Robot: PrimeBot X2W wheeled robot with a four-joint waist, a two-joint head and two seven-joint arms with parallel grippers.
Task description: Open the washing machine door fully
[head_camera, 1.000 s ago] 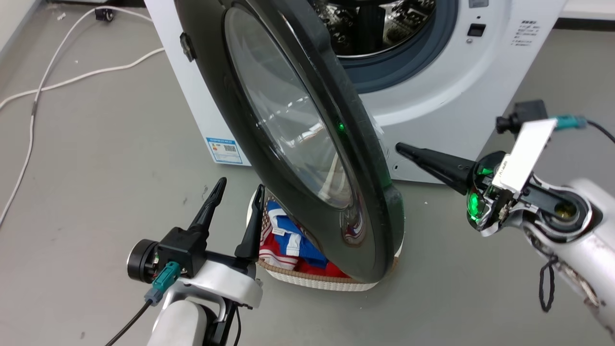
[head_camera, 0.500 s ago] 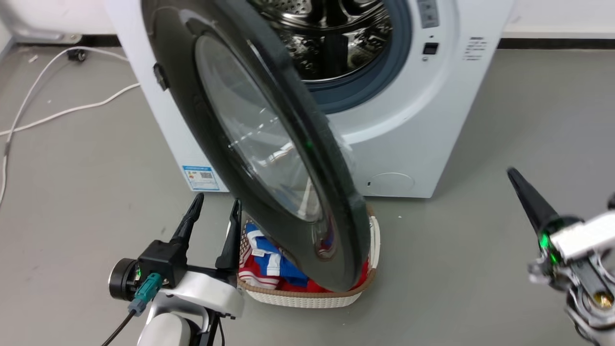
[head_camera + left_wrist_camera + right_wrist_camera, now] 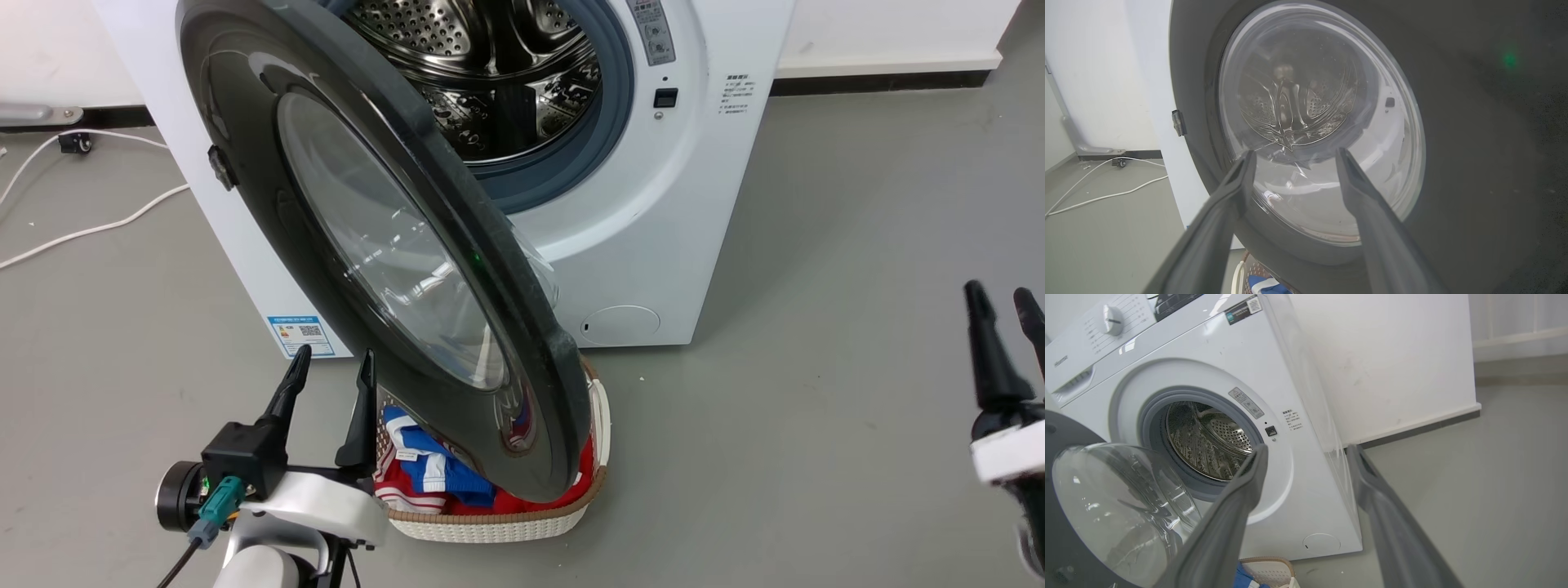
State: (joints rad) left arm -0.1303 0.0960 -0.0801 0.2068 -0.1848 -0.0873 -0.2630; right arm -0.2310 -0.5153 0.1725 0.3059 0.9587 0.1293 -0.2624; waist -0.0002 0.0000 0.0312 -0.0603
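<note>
Washing machine door [image 3: 384, 245] stands swung out from the front of the washing machine [image 3: 653, 245], hinged at the machine's 9 o'clock side. Its glossy black ring and clear bulging glass angle toward the camera in the head view. The free edge reaches down to 6 o'clock, over a cream basket [image 3: 490, 527] on the floor [image 3: 816, 367]. In the left wrist view the door [image 3: 1474, 163] is seen from its outer face, with the drum showing through the glass. In the right wrist view its glass bowl [image 3: 1114, 506] bulges toward the machine [image 3: 1229, 355] at 8 o'clock.

Behind the door the perforated steel drum [image 3: 482, 73] lies uncovered at 12 o'clock, ringed by the grey gasket [image 3: 608, 106]. A small dark fitting [image 3: 219, 167] sits on the door's rim at 9 o'clock. Low on the white front are a blue sticker [image 3: 300, 335] at 7 o'clock and a round cap [image 3: 622, 322] at 5 o'clock. Red, white and blue clothes [image 3: 424, 474] fill the basket.

At 7 o'clock of the door, the left hand [image 3: 335, 355] has its fingers wide apart and holds nothing. It is just beside the lower rim, and I cannot tell whether it touches. The right hand [image 3: 998, 290] is at 3 o'clock, well apart from the door, fingers parted and empty, pointing toward the machine's front corner [image 3: 1308, 448]. A white cable [image 3: 90, 233] trails across the floor at 9 o'clock.
</note>
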